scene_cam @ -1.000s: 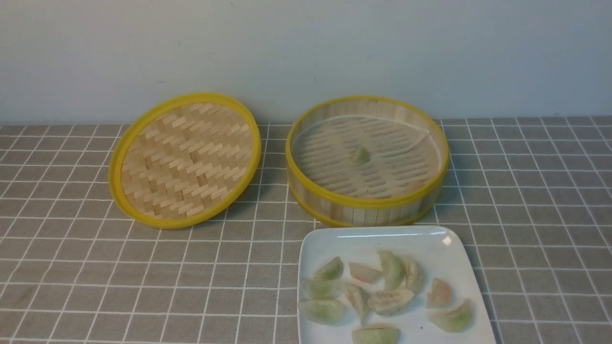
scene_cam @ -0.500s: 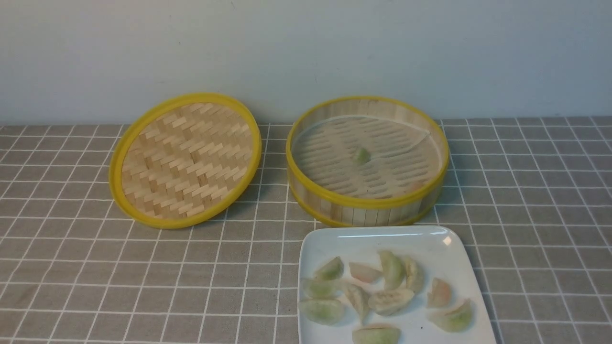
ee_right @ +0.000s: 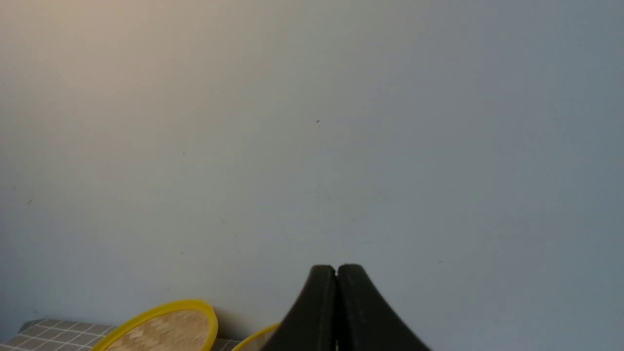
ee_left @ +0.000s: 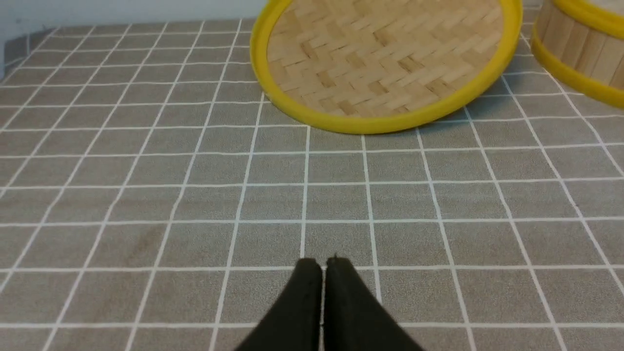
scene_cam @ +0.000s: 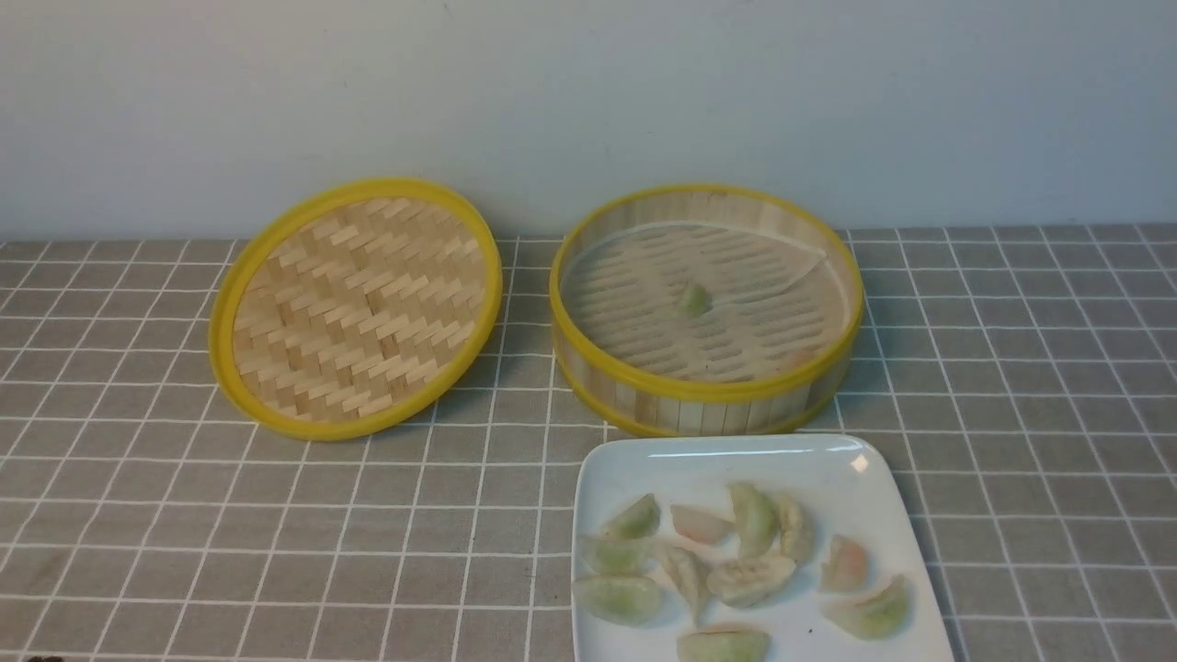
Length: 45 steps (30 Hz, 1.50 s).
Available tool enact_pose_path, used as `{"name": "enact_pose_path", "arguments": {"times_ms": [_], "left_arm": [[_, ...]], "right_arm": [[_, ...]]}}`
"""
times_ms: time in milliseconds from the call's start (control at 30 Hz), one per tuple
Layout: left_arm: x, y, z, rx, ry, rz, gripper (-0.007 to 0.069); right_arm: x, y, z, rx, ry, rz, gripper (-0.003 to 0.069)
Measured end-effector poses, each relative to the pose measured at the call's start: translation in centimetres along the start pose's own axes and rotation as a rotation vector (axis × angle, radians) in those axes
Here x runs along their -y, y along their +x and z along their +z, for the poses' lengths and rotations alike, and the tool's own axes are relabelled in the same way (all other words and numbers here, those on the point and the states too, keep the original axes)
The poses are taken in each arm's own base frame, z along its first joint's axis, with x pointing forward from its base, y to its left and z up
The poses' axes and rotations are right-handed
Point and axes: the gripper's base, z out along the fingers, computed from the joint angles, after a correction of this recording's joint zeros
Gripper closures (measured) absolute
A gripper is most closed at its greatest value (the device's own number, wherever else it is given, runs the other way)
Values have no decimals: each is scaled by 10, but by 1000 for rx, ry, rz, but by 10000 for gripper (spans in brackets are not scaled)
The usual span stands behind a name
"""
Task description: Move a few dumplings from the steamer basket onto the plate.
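Steamer basket (scene_cam: 708,390): light, stiff; grip rim. Plate (scene_cam: 846,469): smooth, likely slippery; grip edge. Dumplings (scene_cam: 754,520): probably soft, tearable; pinch mid-body gently.

Counts: one basket, one plate, one woven lid (scene_cam: 359,303); dumplings, eleven visible on plate, seemingly two in basket. Left gripper (ee_left: 324,265), right gripper (ee_right: 336,272): closed, nothing held.
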Motion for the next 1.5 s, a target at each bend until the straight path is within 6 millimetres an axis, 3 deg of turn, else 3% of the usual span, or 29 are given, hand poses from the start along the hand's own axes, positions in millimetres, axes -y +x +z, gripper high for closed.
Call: {"name": "enact_pose_path", "arguments": {"times_ms": [367, 1500], "left_arm": [[4, 0, 0, 5, 70, 98, 629], [4, 0, 0, 5, 72, 99, 629]], "right_arm": [[0, 0, 0, 0, 0, 0, 672], [1, 0, 0, 4, 6, -14, 672]]}}
